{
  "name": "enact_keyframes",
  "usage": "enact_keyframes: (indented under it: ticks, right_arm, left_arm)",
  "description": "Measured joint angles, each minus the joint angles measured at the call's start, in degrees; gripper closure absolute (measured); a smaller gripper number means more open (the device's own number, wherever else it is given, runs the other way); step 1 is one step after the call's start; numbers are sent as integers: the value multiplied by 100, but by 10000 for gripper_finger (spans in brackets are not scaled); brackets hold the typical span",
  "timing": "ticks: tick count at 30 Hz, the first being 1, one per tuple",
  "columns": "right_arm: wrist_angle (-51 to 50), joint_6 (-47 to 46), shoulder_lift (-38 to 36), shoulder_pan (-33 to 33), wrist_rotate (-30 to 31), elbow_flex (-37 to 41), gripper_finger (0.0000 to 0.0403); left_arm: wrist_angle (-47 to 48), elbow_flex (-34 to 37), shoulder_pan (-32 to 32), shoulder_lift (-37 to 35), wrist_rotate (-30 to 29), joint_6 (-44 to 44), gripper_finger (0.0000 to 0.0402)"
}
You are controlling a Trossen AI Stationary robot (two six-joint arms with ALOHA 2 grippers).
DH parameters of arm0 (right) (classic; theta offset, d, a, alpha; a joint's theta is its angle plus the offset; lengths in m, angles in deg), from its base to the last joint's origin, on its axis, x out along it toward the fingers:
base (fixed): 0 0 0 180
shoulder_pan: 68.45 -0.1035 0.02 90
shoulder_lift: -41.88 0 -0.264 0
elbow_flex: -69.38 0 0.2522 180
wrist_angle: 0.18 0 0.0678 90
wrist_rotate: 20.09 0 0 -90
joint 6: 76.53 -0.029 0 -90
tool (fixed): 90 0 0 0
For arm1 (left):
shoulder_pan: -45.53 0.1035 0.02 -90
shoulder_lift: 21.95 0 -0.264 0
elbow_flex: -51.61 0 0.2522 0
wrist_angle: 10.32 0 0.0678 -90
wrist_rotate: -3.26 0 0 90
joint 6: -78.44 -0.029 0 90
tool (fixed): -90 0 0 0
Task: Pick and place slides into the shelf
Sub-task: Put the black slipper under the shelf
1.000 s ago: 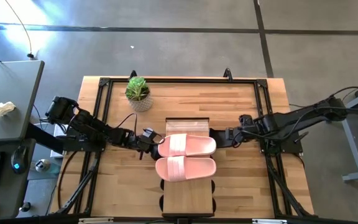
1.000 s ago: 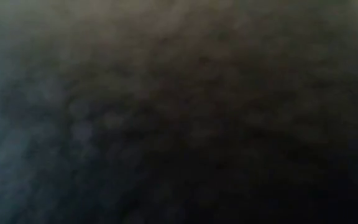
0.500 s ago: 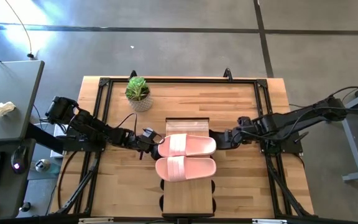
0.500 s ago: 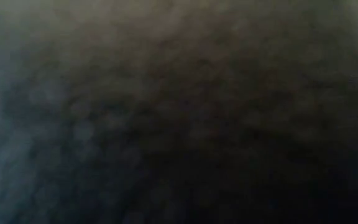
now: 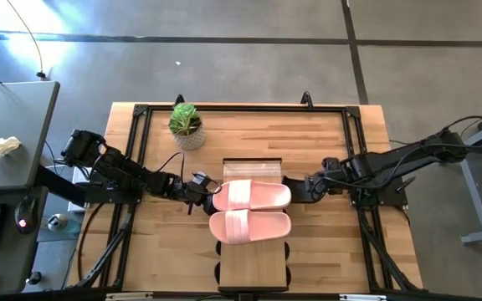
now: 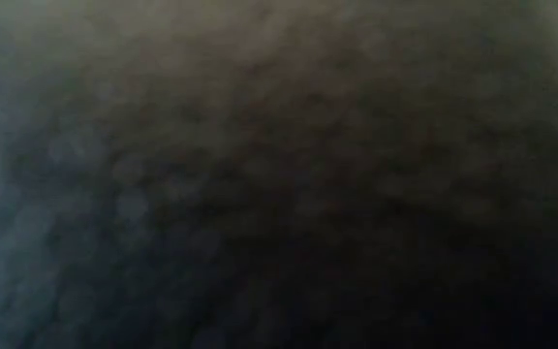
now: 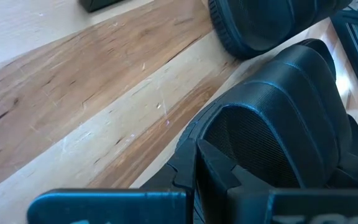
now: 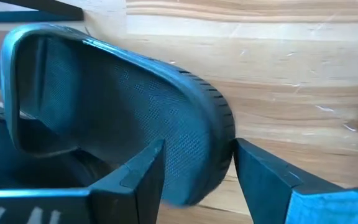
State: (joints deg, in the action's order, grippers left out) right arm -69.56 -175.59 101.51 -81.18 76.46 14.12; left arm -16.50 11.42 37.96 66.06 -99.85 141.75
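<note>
Butcher-block table [image 5: 325,142] with potted plant [image 5: 186,124] and shelf [image 5: 253,267] bearing pink slides [image 5: 249,211].

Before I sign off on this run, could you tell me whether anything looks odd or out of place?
The low view is entirely dark, as if covered. Otherwise the two pink slides lie side by side across the shelf, with black slides lower down beside it.

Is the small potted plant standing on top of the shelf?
No, the potted plant stands on the tabletop, apart from the shelf.
</note>
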Motion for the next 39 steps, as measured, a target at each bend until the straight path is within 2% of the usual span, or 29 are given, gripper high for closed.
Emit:
enact_keyframes:
  ticks: [8, 12, 16, 21, 28, 35, 39]
  right_arm:
    - [-407, 40, -1, -17, -100, -10, 225]
    - [-558, 393, -13, -17, -143, -11, 229]
    - [-1061, 555, -13, -89, -368, -11, 253]
    - [-1570, 325, -7, -511, -516, -3, 304]
    - [-1453, -585, 169, -1062, -202, 72, 393]
    - [-1116, -1331, 479, -1284, -205, 119, 400]
    - [-20, -1683, 605, -1562, -184, 718, 402]
  left_arm:
    - [-2, -2, 1, 0, -2, 1, 401]
    - [-3, -2, 1, 0, -2, 0, 401]
    - [-4, -2, 1, 0, -7, 1, 401]
    - [-12, -4, 1, 0, -39, 2, 401]
    - [-18, -7, 1, 0, -86, 59, 401]
    - [-23, -7, 1, -2, -89, 37, 401]
    - [-42, -15, -1, -7, -52, 35, 401]
